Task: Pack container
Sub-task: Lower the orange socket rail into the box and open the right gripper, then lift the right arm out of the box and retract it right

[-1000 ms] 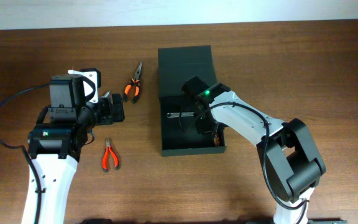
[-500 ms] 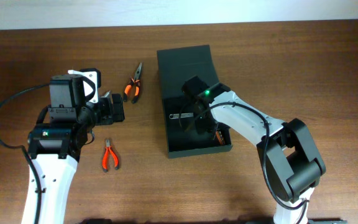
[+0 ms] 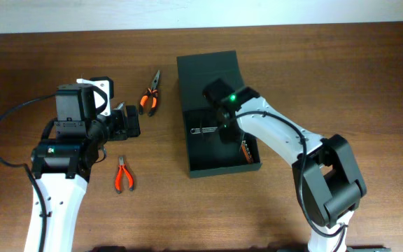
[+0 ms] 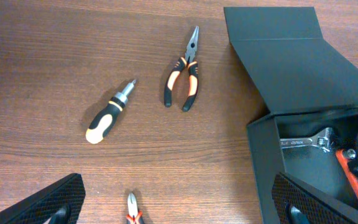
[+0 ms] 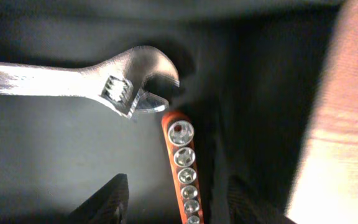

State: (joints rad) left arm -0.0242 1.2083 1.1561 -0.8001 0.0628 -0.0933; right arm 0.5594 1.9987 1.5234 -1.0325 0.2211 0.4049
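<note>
Two items are logged inside the container (image 3: 186, 143): an adjustable wrench (image 5: 73, 81) lying crosswise on the floor, and an orange socket rail (image 5: 182, 155) running along the right-hand wall, its top end just under the wrench head; whether they touch, you cannot tell. The container sits mid-table (image 3: 341, 63) between the arms, its flap lid open and laid back toward the far edge. Change noted: against a second ago the near end of the box has swung a little to the right, while the lid end has barely moved. Over the last half second the box has held its place, and the right wrist has drawn back toward the hinge line. The right gripper (image 5: 178, 199) hangs low inside the box, fingers apart with nothing clamped, the rail lying on the floor between them. My reading is that the rail is already delivered and this arm is free. The left gripper (image 4: 176, 186) is unchanged, fingers spread wide and empty above the table left of the box. Three items are outstanding on the wood: needle-nose pliers (image 4: 185, 78) near the lid, a stubby screwdriver (image 4: 107, 112) to their left, and small red-handled pliers (image 3: 123, 175) nearer you. Treat packing as partly done. Re-aim any drop at the shifted box rather than its former outline.
</note>
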